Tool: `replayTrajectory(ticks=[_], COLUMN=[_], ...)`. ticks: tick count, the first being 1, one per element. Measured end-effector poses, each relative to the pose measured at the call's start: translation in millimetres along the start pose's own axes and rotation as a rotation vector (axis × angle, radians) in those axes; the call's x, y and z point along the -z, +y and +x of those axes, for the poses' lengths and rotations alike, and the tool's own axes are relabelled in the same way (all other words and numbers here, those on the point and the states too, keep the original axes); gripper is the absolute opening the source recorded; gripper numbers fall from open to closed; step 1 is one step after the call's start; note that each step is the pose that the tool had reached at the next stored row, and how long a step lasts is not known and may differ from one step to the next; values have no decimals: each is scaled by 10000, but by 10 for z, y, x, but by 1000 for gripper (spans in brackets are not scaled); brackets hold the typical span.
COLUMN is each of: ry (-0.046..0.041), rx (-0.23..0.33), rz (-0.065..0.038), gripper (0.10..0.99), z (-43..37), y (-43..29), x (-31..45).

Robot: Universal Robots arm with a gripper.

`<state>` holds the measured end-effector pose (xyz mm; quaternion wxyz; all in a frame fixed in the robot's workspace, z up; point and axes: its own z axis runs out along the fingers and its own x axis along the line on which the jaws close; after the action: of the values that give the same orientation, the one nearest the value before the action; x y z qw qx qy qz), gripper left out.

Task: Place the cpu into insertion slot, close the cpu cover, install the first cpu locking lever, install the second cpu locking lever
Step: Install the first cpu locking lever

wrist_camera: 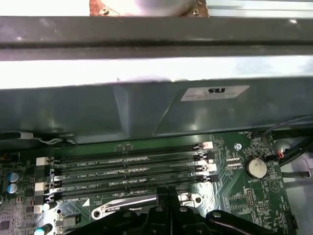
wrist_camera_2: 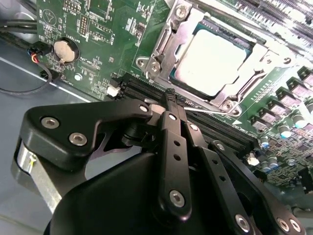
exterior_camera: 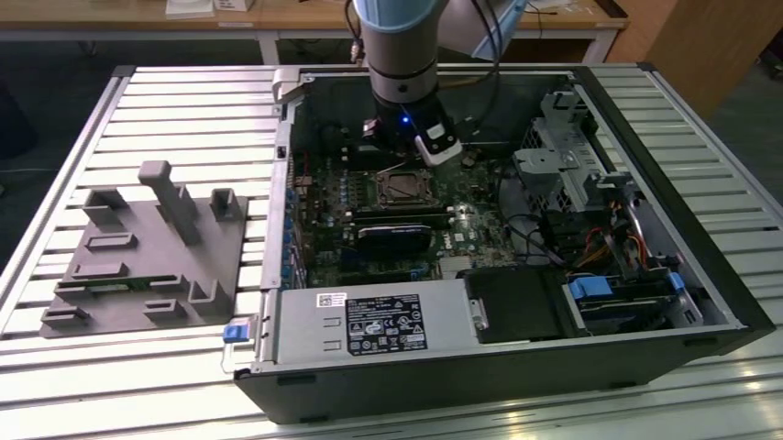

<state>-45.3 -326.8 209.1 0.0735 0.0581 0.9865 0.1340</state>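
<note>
Your arm [exterior_camera: 398, 55] stands upright over the board [wrist_camera_2: 98, 29], gripper [wrist_camera_2: 170, 94] pinched together just beside the cover [wrist_camera_2: 183, 36] lying over the cpu [wrist_camera_2: 210, 61].

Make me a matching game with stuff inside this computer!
Things:
1. chip
2. battery
3. memory slots
4. end effector

Clues:
A. round and silver, on the green board
B. black, tips together, close to the chip
C. pale square, under the metal frame
D. long and thin, side by side

Pairs: 1-C, 2-A, 3-D, 4-B
</note>
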Motion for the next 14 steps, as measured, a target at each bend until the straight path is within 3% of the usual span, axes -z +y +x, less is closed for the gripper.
replayTrajectory(ticks=[7,12,14], ry=[-43,-271,-318], rx=[27,122,139], rz=[100,333,353], gripper=[106,106,106], z=[26,57,72], y=[56,54,64], x=[-17,-39,-46])
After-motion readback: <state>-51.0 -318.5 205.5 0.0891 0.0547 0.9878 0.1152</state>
